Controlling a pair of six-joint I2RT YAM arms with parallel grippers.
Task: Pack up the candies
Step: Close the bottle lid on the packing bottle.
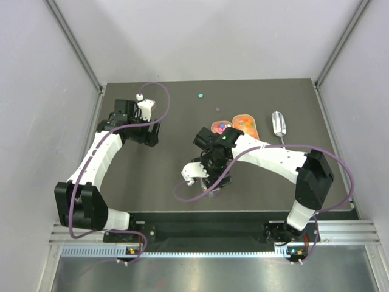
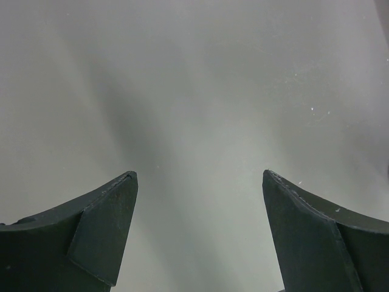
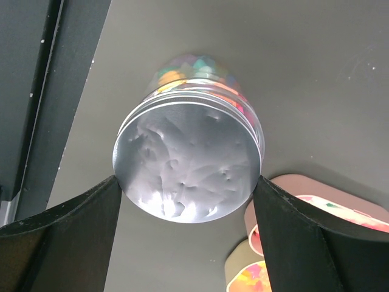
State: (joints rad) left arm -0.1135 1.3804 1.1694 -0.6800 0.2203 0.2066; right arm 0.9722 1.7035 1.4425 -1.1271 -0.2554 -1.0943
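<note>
Candies [image 3: 173,78] are seen packed in a jar [image 3: 209,64] at centre frame of the right wrist view. The jar is capped by a silver lid [image 3: 188,161], which appears to be pinched at both sides by the right gripper [image 3: 187,182]. More are left in two dishes [image 3: 285,193] at lower right, so packing is judged unfinished. The left gripper [image 2: 199,176] is held spread above the table [image 2: 194,73].

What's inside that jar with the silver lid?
Bright candies show through the clear wall of the jar. The silver lid covers the top, hiding how full it is.
</note>
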